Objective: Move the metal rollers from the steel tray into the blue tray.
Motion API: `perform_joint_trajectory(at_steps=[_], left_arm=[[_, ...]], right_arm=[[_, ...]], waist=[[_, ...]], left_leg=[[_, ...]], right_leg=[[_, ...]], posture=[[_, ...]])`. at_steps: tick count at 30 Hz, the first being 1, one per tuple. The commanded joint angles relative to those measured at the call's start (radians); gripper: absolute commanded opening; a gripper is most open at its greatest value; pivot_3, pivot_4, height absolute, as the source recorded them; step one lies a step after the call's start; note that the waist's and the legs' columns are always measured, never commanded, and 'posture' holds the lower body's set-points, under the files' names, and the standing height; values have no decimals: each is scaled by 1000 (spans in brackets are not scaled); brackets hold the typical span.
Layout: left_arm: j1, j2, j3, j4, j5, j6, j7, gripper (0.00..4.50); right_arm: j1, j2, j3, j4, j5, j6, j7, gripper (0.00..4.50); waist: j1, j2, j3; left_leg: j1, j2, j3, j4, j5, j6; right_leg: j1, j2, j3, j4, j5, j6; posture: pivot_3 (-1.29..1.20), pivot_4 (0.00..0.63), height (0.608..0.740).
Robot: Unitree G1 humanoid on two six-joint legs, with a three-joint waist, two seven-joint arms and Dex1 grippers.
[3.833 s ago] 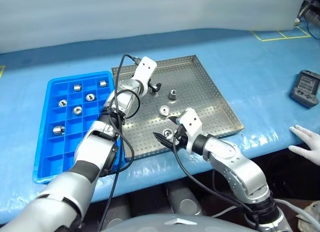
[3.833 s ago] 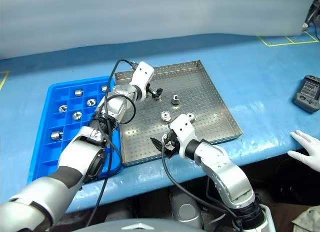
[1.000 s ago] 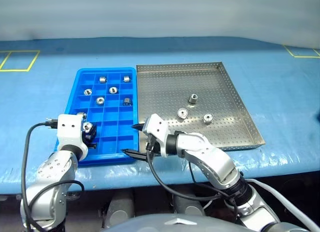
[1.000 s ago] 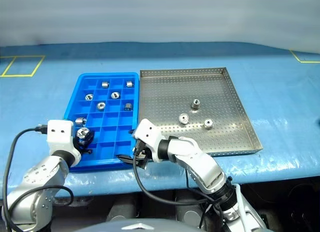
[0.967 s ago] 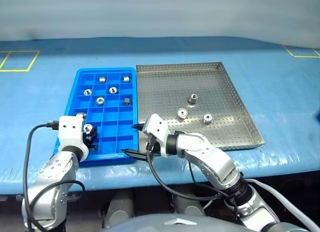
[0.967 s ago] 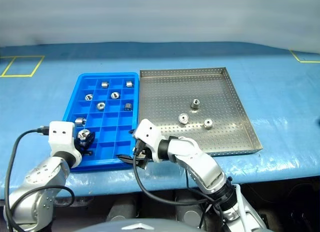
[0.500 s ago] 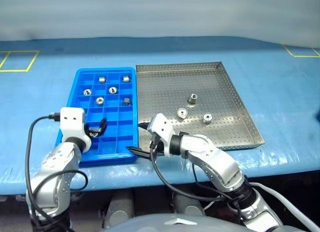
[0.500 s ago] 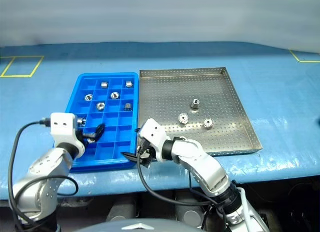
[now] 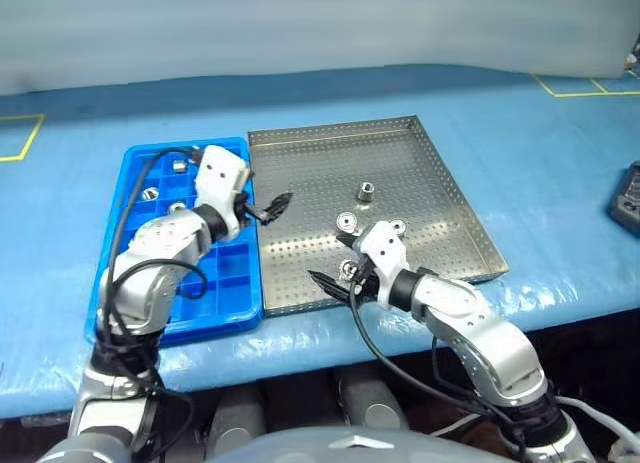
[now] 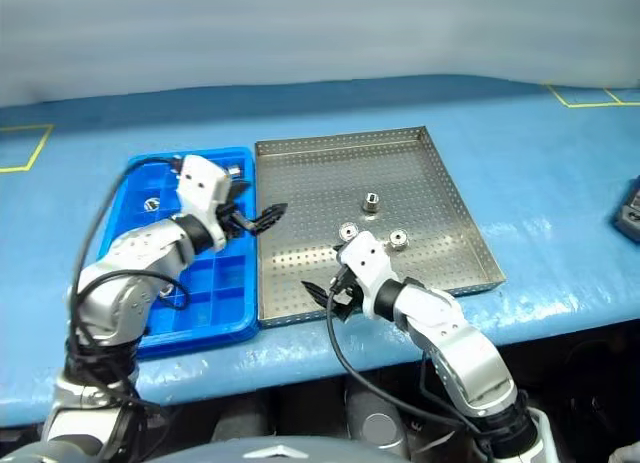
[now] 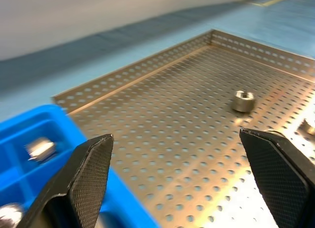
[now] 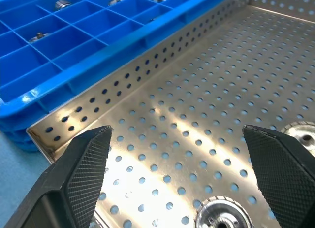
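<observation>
Both grippers, left [image 9: 272, 205] and right [image 9: 335, 281], gape wide and empty over the steel tray [image 9: 455, 211]. We are between loads: four rollers [image 9: 347, 221] remain in the steel tray, others sit in the blue tray [image 9: 135, 163]. Next we must straddle one squarely.

Two arms in glossy silver-grey shells with black joint bands. White boxy block on each wrist. Black cable looping loosely off each forearm. Left gripper [image 9: 268, 207] and right gripper [image 9: 332, 280] each with two black fingers [image 11: 83, 176], wedge-shaped, pads cross-hatched in a fine diamond texture.
</observation>
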Motion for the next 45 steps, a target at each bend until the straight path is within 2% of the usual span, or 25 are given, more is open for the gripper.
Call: perform_joint_trajectory(at_steps=[1,8,18,22,26,28,33,40,45], left_arm=[[-75,-14,-68,98,18,-60,-62,4467],[-188,-57,-190,344,91,-148,-138,4467],[-247,-122,-269,595,229,-230,-137,4467],[-239,-134,-273,606,242,-234,-155,3604],[-230,-136,-269,593,247,-227,-163,2240],[-216,-138,-257,578,239,-216,-162,1672],[-172,-145,-198,488,208,-179,-132,1682],[-80,-138,35,148,125,-112,-5,1682],[34,-55,175,-120,106,-29,49,1682]], right_arm=[[27,-3,-30,-73,6,10,-27,4500],[50,1,-40,-99,6,22,-60,4500],[56,13,-34,-101,3,20,-91,4500],[53,20,-27,-96,0,18,-97,4500],[48,23,-23,-93,1,17,-100,4500],[41,25,-20,-87,1,15,-97,4500],[20,27,-4,-72,4,13,-85,4500],[-63,40,40,-22,9,-3,-36,4500],[-150,66,96,50,8,-32,24,4500]], waist=[[-20,0,0],[-87,0,0],[-137,0,0],[-142,0,0],[-144,0,0],[-145,0,0],[-144,0,0],[-121,0,0],[-82,1,0]], left_leg=[[0,0,0,0,0,0],[0,0,0,0,0,0],[0,0,0,-3,0,0],[1,0,0,-4,0,0],[1,0,0,-4,0,0],[1,0,0,-4,0,0],[1,0,0,-5,0,0],[1,0,0,-5,0,0],[2,0,0,-6,0,0]], right_leg=[[0,0,0,0,0,0],[0,0,1,0,0,1],[0,0,1,0,0,1],[0,0,1,0,0,1],[-1,0,2,0,0,2],[-1,0,2,0,0,2],[0,0,2,0,0,2],[-1,0,2,0,0,2],[0,1,1,0,0,1]], posture=[[-258,150,740],[-291,150,740],[-314,150,740],[-315,150,740],[-304,150,740],[-296,150,740],[-264,150,740],[-164,150,740],[-77,150,740]])
